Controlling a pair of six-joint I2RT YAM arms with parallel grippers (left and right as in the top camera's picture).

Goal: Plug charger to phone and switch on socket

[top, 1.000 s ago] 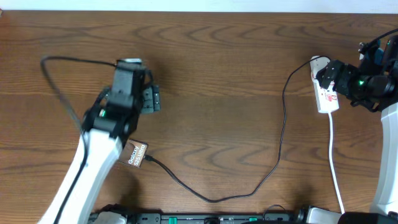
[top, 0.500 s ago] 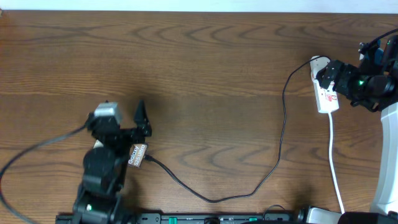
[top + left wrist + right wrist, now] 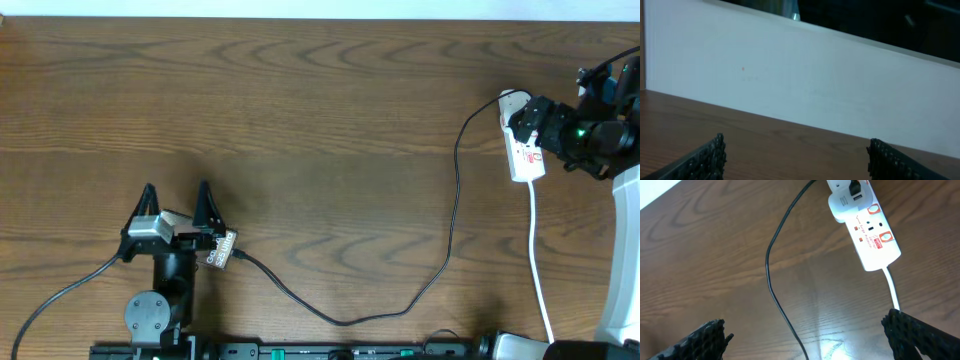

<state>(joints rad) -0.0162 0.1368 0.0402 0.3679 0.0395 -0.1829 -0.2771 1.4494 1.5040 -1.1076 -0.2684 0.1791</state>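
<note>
The phone (image 3: 221, 248) lies near the front left, partly under my left arm, its white lettering showing. The black charger cable (image 3: 452, 200) has its tip at the phone's right edge, loops along the front, and rises to the top end of the white socket strip (image 3: 525, 152) at the right. In the right wrist view the strip (image 3: 867, 227) has a black plug in its end and the cable (image 3: 771, 275) beside it. My left gripper (image 3: 176, 190) (image 3: 795, 160) is open and empty, just left of the phone. My right gripper (image 3: 530, 125) (image 3: 810, 340) is open over the strip.
The strip's white cord (image 3: 538, 260) runs down to the front edge. A white wall (image 3: 790, 85) stands beyond the table's far edge. The arm mounts (image 3: 300, 352) line the front edge.
My left arm has drawn back from the middle left of the table toward the front edge, beside the phone. The right arm, the cable and the strip have not moved.
</note>
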